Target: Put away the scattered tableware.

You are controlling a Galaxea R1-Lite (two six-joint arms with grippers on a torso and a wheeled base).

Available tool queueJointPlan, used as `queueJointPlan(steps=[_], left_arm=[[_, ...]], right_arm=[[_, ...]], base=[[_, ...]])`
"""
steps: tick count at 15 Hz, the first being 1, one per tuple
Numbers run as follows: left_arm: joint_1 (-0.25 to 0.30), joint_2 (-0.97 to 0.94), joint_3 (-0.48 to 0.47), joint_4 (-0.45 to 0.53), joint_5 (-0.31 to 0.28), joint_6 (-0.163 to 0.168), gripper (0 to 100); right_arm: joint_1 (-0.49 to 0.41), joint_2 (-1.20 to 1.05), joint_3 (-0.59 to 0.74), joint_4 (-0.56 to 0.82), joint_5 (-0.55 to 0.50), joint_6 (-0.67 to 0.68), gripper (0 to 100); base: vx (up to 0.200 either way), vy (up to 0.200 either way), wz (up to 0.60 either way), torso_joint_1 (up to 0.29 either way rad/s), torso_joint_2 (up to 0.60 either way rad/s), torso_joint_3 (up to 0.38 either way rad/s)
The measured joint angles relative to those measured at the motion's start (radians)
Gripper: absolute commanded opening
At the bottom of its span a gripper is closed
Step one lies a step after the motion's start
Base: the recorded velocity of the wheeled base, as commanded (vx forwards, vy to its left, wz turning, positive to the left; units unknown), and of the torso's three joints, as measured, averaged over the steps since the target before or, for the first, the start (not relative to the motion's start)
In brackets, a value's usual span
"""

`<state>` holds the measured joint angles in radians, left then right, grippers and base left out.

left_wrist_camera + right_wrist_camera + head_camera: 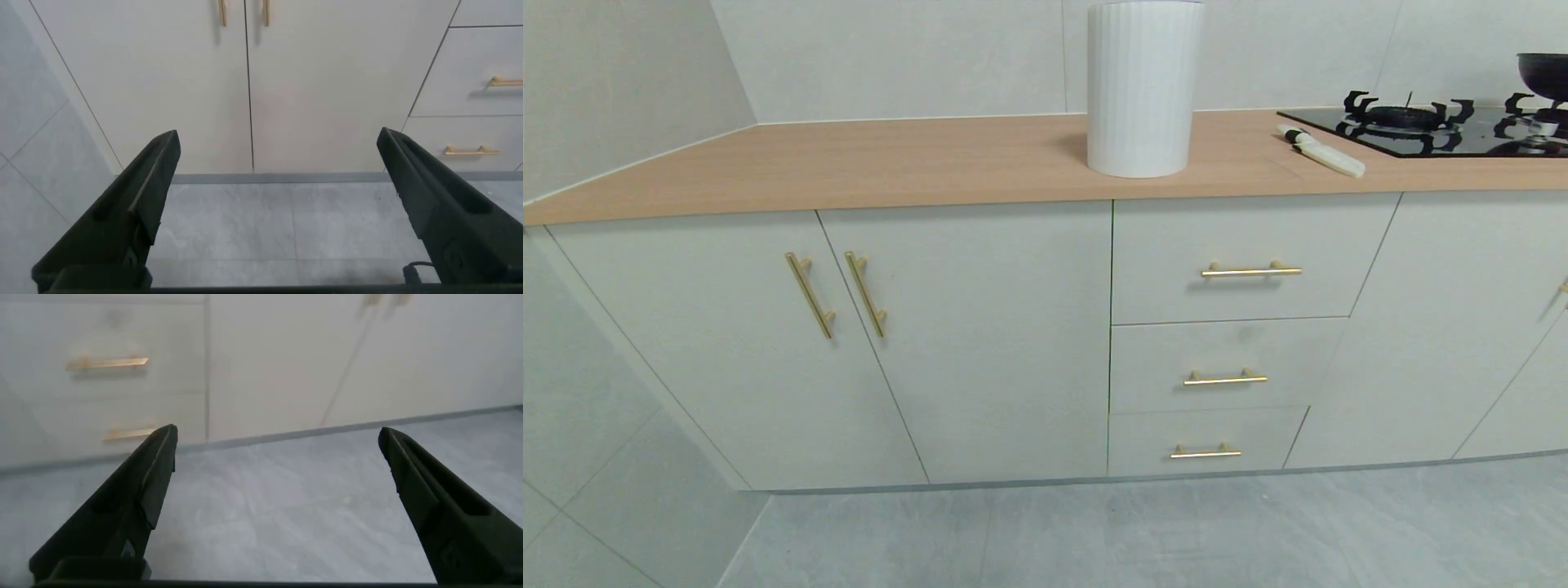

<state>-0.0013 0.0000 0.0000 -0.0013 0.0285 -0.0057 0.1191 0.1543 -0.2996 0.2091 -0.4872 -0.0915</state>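
Note:
A white-handled utensil (1319,150), seemingly a knife with a dark band, lies on the wooden countertop (890,163) just left of the stove. A tall white ribbed container (1143,86) stands on the counter near the middle. Below it are three closed drawers with gold handles: top (1251,270), middle (1225,379), bottom (1205,452). My left gripper (278,143) hangs low over the grey floor, open and empty, facing the double cabinet doors (245,82). My right gripper (278,437) is also low, open and empty, facing the lower drawers (106,363).
A black gas stove (1429,122) with pan supports sits at the counter's right end, a dark pot (1543,73) on its far burner. Two closed cabinet doors with gold handles (833,294) stand left of the drawers. A wall closes off the left side.

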Motion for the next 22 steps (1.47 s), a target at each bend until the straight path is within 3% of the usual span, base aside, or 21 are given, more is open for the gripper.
queueJointPlan(steps=[5,10,13,17,22], left_arm=[[0.000,0.000,0.000,0.000,0.000,0.000,100],[-0.001,0.000,0.000,0.000,0.000,0.000,100],[0.000,0.000,0.000,0.000,0.000,0.000,100],[0.000,0.000,0.000,0.000,0.000,0.000,100],[0.000,0.000,0.000,0.000,0.000,-0.001,100]], right_arm=[[-0.101,-0.111,0.028,0.028,-0.010,-0.029,100],[-0.123,-0.152,0.146,-0.085,0.347,0.137,100],[-0.124,-0.156,0.263,-0.262,0.399,0.142,100],[-0.124,-0.157,0.294,-0.211,0.474,0.099,100],[-0.124,-0.157,0.300,-0.211,0.482,0.101,100]], base=[[0.000,0.000,0.00,0.000,0.00,0.000],[0.000,0.000,0.00,0.000,0.00,0.000],[0.000,0.000,0.00,0.000,0.00,0.000],[0.000,0.000,0.00,0.000,0.00,0.000],[0.000,0.000,0.00,0.000,0.00,0.000]])
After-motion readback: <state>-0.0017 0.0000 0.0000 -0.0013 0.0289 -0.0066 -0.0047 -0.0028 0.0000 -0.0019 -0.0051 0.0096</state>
